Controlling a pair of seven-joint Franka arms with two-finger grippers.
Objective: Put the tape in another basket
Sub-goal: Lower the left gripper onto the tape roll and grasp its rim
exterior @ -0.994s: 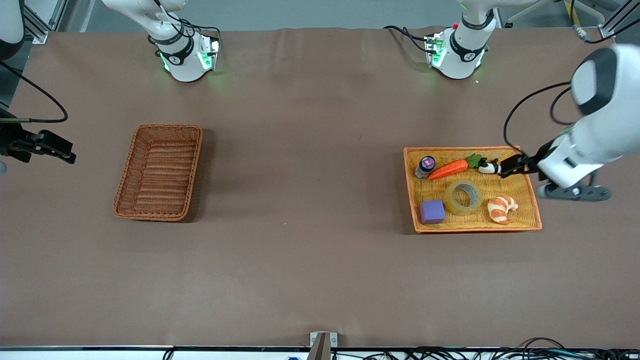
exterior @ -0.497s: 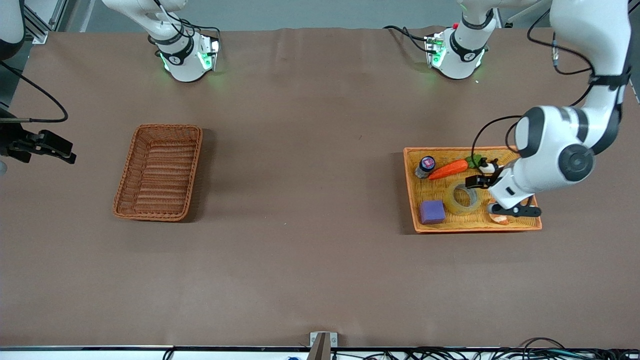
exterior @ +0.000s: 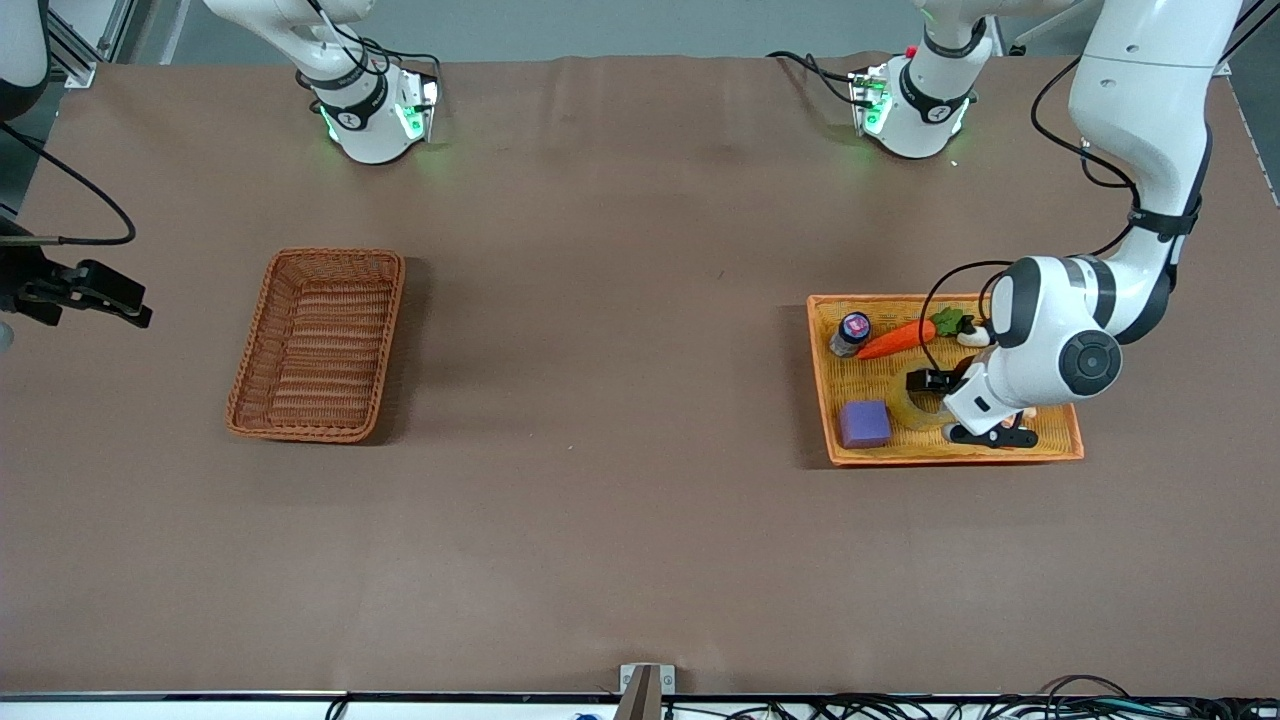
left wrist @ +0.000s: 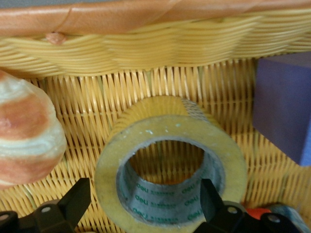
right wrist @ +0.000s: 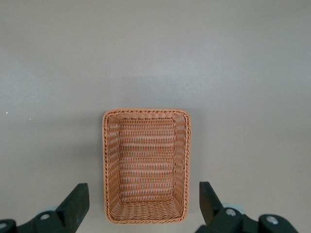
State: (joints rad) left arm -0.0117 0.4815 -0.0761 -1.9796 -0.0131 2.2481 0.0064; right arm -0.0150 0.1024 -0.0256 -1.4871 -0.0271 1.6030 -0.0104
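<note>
The tape point(exterior: 906, 404), a yellowish roll with a grey core, lies flat in the yellow basket point(exterior: 818, 370) at the left arm's end of the table. My left gripper point(exterior: 932, 383) is open and low over it. In the left wrist view the tape point(left wrist: 170, 141) fills the middle. One fingertip point(left wrist: 80, 196) is outside the roll's rim, and the other fingertip point(left wrist: 210, 194) is over its inner wall. The reddish-brown basket point(exterior: 318, 343) stands empty toward the right arm's end. My right gripper point(exterior: 110, 295) waits open, high up, and sees that basket point(right wrist: 146, 165) below.
The yellow basket also holds a purple cube point(exterior: 864, 423), a carrot point(exterior: 897, 339), a small jar point(exterior: 852, 331) and a black-and-white toy point(exterior: 968, 336). A croissant point(left wrist: 24, 131) and the cube point(left wrist: 286, 102) flank the tape. The basket's rim point(left wrist: 146, 19) is close by.
My left arm has swung in over the yellow basket and come down from above the toy to just over the tape. The right arm has not moved.
</note>
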